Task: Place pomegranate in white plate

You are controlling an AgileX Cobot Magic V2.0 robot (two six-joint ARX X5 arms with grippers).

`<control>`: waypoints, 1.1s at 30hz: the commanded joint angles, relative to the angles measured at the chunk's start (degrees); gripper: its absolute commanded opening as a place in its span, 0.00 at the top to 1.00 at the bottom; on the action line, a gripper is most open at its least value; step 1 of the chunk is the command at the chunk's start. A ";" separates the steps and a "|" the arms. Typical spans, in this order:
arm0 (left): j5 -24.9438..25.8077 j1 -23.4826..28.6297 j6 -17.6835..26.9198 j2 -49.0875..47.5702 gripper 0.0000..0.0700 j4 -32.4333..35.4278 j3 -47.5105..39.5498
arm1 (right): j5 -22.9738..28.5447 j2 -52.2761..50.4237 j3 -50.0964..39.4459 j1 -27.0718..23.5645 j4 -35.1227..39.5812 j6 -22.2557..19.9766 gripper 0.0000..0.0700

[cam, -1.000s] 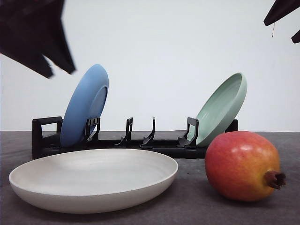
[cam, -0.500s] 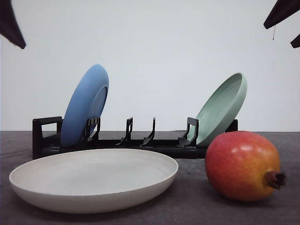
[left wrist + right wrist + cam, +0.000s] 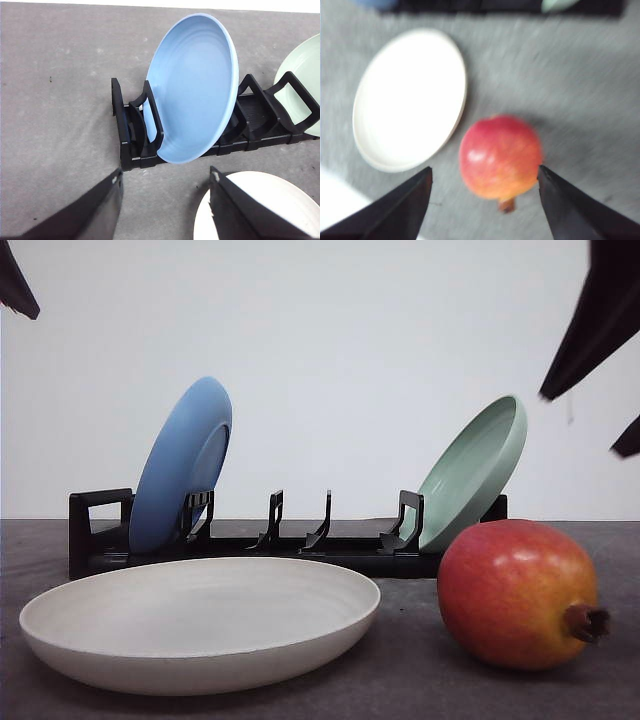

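The pomegranate (image 3: 517, 592) lies on the grey table at the front right, its brown crown stub pointing right. Left of it sits the white plate (image 3: 200, 632), empty. In the right wrist view the pomegranate (image 3: 501, 156) lies below my right gripper (image 3: 485, 177), whose fingers stand wide open on either side of it, well above the table; the white plate (image 3: 410, 97) is beside it. My right gripper's dark fingers (image 3: 600, 330) hang at the upper right of the front view. My left gripper (image 3: 165, 185) is open above the plate's rim (image 3: 240, 200), holding nothing.
A black dish rack (image 3: 290, 540) stands behind the plate, holding a blue plate (image 3: 182, 465) at its left end and a pale green plate (image 3: 472, 470) at its right end. Grey tabletop stretches left of the rack (image 3: 55, 100).
My left arm has lifted up and out toward the upper left corner of the front view. My right gripper has come down and inward at the upper right, above the pomegranate.
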 commanded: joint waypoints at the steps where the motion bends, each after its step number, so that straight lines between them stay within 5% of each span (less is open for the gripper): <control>1: 0.20 -0.11 0.68 0.35 0.55 0.48 0.31 | 1.45 2.08 1.01 2.32 0.42 2.82 0.38; 4: 0.20 -0.11 1.00 0.35 0.55 0.46 0.31 | 5.89 5.03 1.03 6.28 0.37 4.35 0.38; 9: 0.20 -0.11 1.00 0.35 0.55 0.46 0.31 | 11.69 8.96 1.07 11.72 0.55 6.93 0.09; 16: 0.20 -0.11 1.00 0.35 0.55 0.46 0.31 | 18.18 12.87 1.07 15.64 1.78 7.51 0.08; 33: 0.20 -0.11 1.00 0.35 0.55 0.44 0.31 | 19.16 26.65 1.07 15.83 13.46 5.35 0.06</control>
